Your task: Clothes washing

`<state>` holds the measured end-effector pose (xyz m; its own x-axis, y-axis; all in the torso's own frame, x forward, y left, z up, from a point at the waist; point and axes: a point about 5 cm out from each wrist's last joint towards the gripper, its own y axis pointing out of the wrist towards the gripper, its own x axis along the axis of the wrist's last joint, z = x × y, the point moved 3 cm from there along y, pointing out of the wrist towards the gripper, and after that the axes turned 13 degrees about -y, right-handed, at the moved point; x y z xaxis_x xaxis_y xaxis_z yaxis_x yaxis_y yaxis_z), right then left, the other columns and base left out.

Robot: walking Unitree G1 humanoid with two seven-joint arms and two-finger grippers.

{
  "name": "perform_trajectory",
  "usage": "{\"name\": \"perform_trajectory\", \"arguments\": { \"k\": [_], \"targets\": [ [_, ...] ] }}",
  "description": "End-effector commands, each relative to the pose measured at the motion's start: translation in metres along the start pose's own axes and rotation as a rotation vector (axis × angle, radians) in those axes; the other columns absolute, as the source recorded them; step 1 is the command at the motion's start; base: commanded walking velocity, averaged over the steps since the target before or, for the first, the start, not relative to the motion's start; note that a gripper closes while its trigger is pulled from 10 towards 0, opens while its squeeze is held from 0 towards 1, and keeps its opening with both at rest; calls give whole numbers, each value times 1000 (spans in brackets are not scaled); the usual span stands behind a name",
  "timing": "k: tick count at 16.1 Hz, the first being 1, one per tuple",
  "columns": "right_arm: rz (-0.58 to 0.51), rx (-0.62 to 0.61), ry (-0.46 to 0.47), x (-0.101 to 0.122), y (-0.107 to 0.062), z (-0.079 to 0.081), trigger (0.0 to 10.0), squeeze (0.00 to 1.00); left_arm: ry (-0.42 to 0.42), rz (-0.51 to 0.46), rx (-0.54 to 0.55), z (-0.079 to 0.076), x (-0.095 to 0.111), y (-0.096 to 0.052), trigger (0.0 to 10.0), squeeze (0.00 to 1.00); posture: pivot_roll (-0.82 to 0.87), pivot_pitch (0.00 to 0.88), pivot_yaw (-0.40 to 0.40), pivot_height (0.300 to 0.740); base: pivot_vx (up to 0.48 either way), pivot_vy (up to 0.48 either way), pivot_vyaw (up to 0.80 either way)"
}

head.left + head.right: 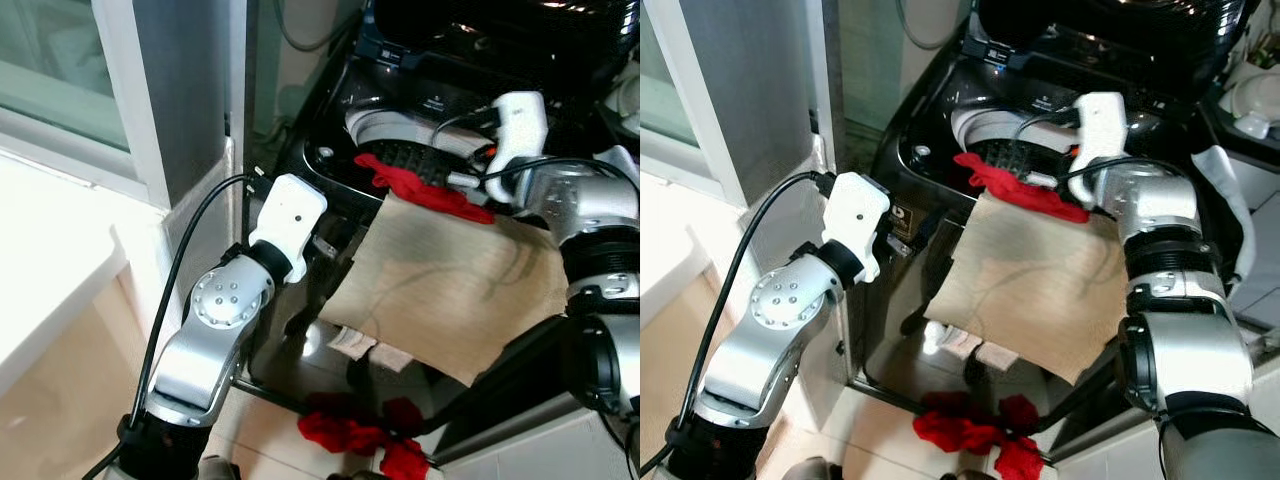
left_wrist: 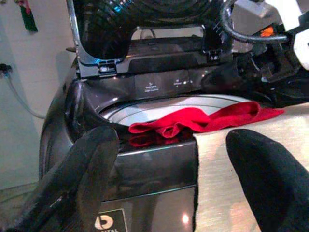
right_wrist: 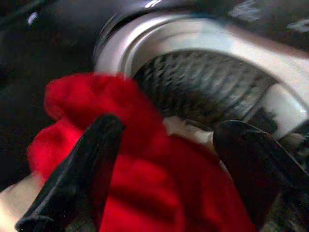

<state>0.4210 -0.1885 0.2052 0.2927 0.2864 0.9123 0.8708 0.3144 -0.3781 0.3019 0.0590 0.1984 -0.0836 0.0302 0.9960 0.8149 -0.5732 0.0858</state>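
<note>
A: What is seen nearest?

B: A second red cloth (image 1: 362, 432) is seen on the floor at six o'clock, at the foot of the washer (image 1: 330, 150). Above it, a beige cloth (image 1: 455, 285) is draped down the washer's front. At nine o'clock the left gripper (image 2: 169, 188) is raised before that front panel, its fingers (image 2: 89, 164) spread wide with nothing between them.

A: And further off?

B: At one o'clock a red cloth (image 1: 425, 190) is laid over the tub's rim, partly on the beige cloth's top edge. The right gripper (image 3: 164, 159) is held over it, its fingers (image 3: 77, 169) parted to either side of the fabric and not yet closed on it. Beyond, the grey drum (image 3: 203, 92) is open, and the lid (image 2: 145, 24) is tipped up at twelve o'clock.

A: How is this step best done?

B: The red cloth is probably meant to be pushed or dropped into the drum. A deep pinch on the thick fold is advised, so the soft fabric is not let slip. The beige cloth should be kept out of the bite, or it may be dragged along. The floor cloth is left for afterwards.

A: Can any writing be read?

B: A white logo (image 2: 107, 222) is seen low on the front panel, and small print by the lid hinge; neither can be read.
</note>
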Motion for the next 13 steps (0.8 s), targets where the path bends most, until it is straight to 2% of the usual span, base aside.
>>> {"name": "perform_trajectory", "arguments": {
  "k": [1,4,7,8,9,11,13],
  "targets": [
    [-8,24,-35,14,-6,-1,10000,12,-4,-10,-7,-3,4,3,10000,0,12,0,-218,740,0,0,0],
    [28,90,-65,11,-2,10,10000,0,-6,-15,4,-2,5,1,10000,0,30,0,-235,740,0,0,0],
    [56,117,-72,-1,21,31,10000,0,-11,24,-23,-7,-3,5,10000,0,36,0,-215,740,0,0,0],
    [59,123,-67,-3,23,34,10000,0,-11,33,-31,-7,-5,5,10000,0,41,0,-204,740,0,0,0],
    [82,126,-43,-15,31,45,10000,0,-17,72,-47,-7,-13,5,10000,0,49,0,-174,740,0,0,0],
    [115,121,-8,-31,38,56,10000,0,-36,96,-66,-7,-16,3,10000,0,49,0,-140,740,0,0,0],
    [190,48,-49,-59,47,68,10000,0,-24,123,-82,-3,-19,1,10000,0,55,0,-125,740,0,0,0]
  ]
}}
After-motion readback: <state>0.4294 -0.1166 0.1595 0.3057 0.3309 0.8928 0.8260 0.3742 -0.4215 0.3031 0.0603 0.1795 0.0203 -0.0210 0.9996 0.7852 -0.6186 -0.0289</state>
